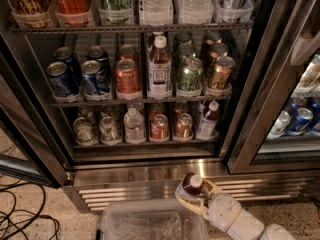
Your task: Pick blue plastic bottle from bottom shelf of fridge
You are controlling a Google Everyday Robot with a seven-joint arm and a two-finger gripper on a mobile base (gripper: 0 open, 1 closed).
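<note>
My gripper (194, 191) is low in front of the fridge's ribbed base grille (130, 191), outside the cabinet. It is shut on a small blue plastic bottle (192, 183) with a white cap and dark reddish-brown liquid. The fingers (182, 200) hide its label. A second bottle of the same kind (207, 120), with a pale blue-and-white label, stands at the right end of the bottom shelf (145, 145). The same shelf holds several small cans and a clear water bottle (133, 125). The fridge (250, 109) stands with its door open.
A clear plastic bin (150, 221) sits on the floor just left of my gripper. Black cables (22, 219) lie on the floor at the left. The rack above holds blue and orange cans and a tall amber bottle (159, 68). The adjoining cooler (300, 114) is on the right.
</note>
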